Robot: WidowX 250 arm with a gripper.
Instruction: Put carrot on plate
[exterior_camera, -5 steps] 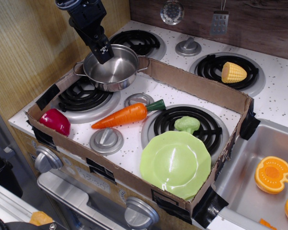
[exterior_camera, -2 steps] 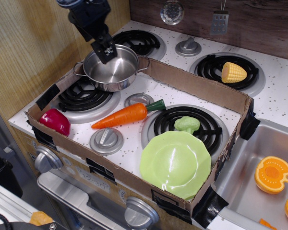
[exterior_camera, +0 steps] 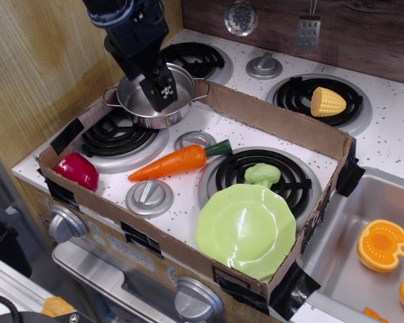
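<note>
The orange carrot (exterior_camera: 170,162) with a green stem cap lies between the two front burners, tip pointing left. The lime-green plate (exterior_camera: 246,230) sits at the front right of the cardboard tray, empty. My gripper (exterior_camera: 163,94) hangs over the steel pot (exterior_camera: 156,101) at the back left, well behind the carrot and above it. Its black fingers look close together and hold nothing that I can see.
A cardboard wall (exterior_camera: 276,121) rings the stove area. A red pepper (exterior_camera: 77,169) lies at front left, a green broccoli (exterior_camera: 262,175) just behind the plate. A corn cob (exterior_camera: 327,102) sits on the back right burner. Orange fruit halves (exterior_camera: 382,244) lie in the sink.
My gripper has moved down and to the right, toward the front of the pot. The carrot and plate have not moved.
</note>
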